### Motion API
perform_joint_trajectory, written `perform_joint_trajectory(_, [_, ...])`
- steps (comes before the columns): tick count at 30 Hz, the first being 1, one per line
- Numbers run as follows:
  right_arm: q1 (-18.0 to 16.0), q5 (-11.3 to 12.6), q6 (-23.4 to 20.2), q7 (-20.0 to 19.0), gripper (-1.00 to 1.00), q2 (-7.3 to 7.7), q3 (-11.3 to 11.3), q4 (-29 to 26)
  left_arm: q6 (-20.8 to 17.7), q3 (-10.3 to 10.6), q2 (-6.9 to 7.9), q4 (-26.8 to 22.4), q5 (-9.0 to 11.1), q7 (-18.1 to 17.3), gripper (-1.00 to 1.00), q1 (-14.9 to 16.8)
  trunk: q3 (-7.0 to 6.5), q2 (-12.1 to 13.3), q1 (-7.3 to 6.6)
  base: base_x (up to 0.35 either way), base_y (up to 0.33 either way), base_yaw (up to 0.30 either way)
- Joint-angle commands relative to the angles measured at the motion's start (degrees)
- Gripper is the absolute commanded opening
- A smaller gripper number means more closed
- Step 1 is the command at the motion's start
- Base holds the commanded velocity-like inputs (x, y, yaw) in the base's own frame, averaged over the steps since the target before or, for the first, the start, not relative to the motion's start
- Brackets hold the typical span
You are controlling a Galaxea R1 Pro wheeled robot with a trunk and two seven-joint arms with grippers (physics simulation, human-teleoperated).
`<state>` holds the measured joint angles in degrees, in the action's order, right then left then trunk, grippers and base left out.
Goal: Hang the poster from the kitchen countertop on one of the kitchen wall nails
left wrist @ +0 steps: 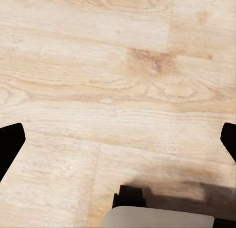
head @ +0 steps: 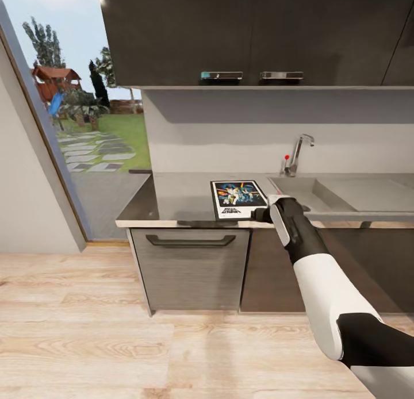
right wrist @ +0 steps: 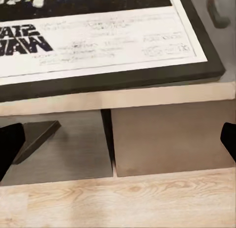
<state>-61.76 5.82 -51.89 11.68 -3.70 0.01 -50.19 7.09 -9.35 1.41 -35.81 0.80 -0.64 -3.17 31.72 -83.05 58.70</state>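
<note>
A pale wooden floor [head: 86, 341] runs up to dark kitchen cabinets [head: 190, 269]. Above them lies the long grey tabletop [head: 178, 195], with a steel sink [head: 299, 192] and chrome tap [head: 299, 152] towards its right. The framed poster [head: 238, 199] lies flat at the tabletop's front edge, just left of the sink. The right pincer [head: 260, 214] sits at the poster's near right corner, its fingers spread wide apart. The left pincer [left wrist: 118, 139] hangs spread apart over the floor.

Pale wooden floor [head: 86, 341]; dark upper cabinets [head: 253, 31]; grey wall [head: 241, 140]; full-height window [head: 86, 100] onto daylit garden; grey drawer front [head: 190, 267].
</note>
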Motion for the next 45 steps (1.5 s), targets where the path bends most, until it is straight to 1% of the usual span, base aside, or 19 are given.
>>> perform_joint_trajectory(1, [-0.03, 0.64, -0.20, 0.53, 1.00, -0.01, 0.00, -0.27, 0.09, -0.05, -0.01, -0.06, 0.08, -0.07, 1.00, -0.03, 0.05, -0.02, 0.03, 0.241, -0.055, 0.000])
perform_joint_trajectory(6, [-0.03, 1.61, -0.39, 0.55, 1.00, 0.01, -0.06, -2.34, 0.11, -0.05, 0.00, -0.05, 0.08, -0.07, 1.00, -0.02, 0.05, -0.02, 0.03, 0.114, -0.024, 0.000])
perform_joint_trajectory(8, [-0.03, 1.89, -0.81, 0.59, 1.00, 0.01, -0.06, -4.27, 0.12, -0.05, 0.00, -0.05, 0.08, -0.07, 1.00, -0.02, 0.05, -0.02, 0.03, 0.035, -0.007, 0.000])
perform_joint_trajectory(12, [-0.03, 2.09, -3.46, 0.60, 1.00, 0.01, -0.08, -7.07, 0.12, -0.05, 0.00, -0.08, 0.08, -0.07, 1.00, -0.01, 0.05, -0.02, 0.03, 0.043, -0.004, 0.000])
perform_joint_trajectory(21, [-0.03, 2.12, -4.78, 0.61, 1.00, 0.01, -0.19, -9.50, 0.12, -0.05, 0.00, -0.17, 0.08, -0.07, 1.00, 0.01, 0.05, -0.02, 0.03, 0.219, -0.001, 0.000])
perform_joint_trajectory(31, [-0.03, 2.10, -4.92, 0.60, 1.00, 0.01, -0.32, -10.21, 0.09, -0.06, 0.00, -0.24, 0.08, -0.07, 1.00, 0.01, 0.05, -0.02, 0.03, 0.121, -0.022, 0.000])
perform_joint_trajectory(45, [0.03, 1.97, -4.89, 0.54, 1.00, 0.22, -0.42, -9.56, 0.11, -0.10, 0.00, -0.28, 0.08, -0.07, 1.00, -0.04, 0.05, -0.02, 0.03, 0.194, -0.148, 0.000])
